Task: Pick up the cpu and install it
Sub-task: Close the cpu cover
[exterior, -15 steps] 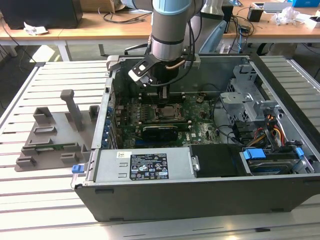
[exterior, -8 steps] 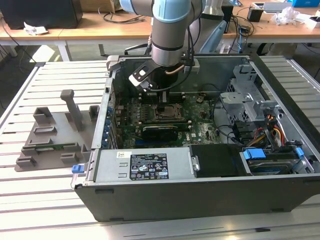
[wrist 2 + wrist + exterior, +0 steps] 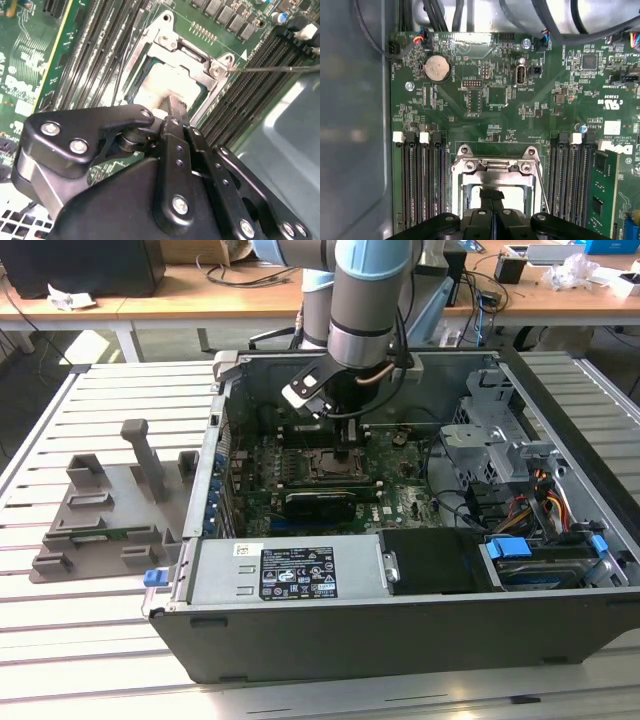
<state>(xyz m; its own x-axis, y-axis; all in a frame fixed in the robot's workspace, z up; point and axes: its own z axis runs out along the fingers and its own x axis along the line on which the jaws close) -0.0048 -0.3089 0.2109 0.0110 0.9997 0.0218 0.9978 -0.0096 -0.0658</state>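
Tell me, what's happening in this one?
The arm reaches down into an open PC case. Its gripper is over the socket frame on the motherboard, fingers pressed together. The tips are on or just above the cpu, which lies flat inside the frame. Whether the cpu is fully seated can't be told. A grey fixture plate sits outside the case, on the exterior view's left.
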